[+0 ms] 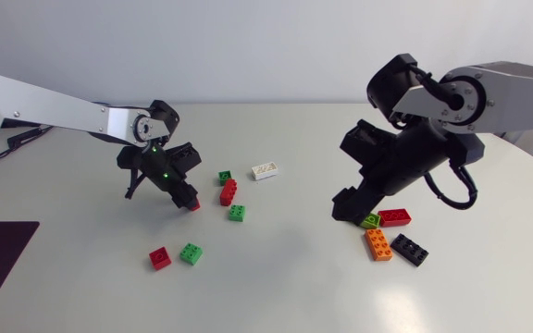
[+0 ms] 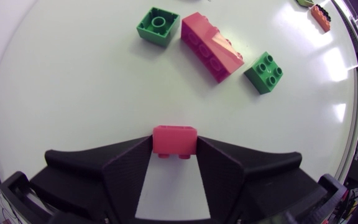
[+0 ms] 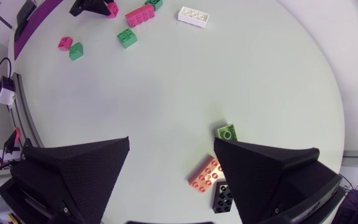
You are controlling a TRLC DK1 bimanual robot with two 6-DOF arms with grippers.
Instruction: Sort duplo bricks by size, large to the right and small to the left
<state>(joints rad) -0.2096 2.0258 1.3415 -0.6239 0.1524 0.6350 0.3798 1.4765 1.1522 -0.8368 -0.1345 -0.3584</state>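
Your left gripper [image 2: 174, 155] was clamped on a small red brick [image 2: 174, 138], which likely needed carrying leftward next. Your right gripper [image 3: 171, 163] gaped wide, empty.

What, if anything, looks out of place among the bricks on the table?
One small green brick, beside the long red brick ahead of the left gripper, lies upside down: its hollow underside faces up, while the other green brick nearby shows its studs. Nothing looks spilled or broken.
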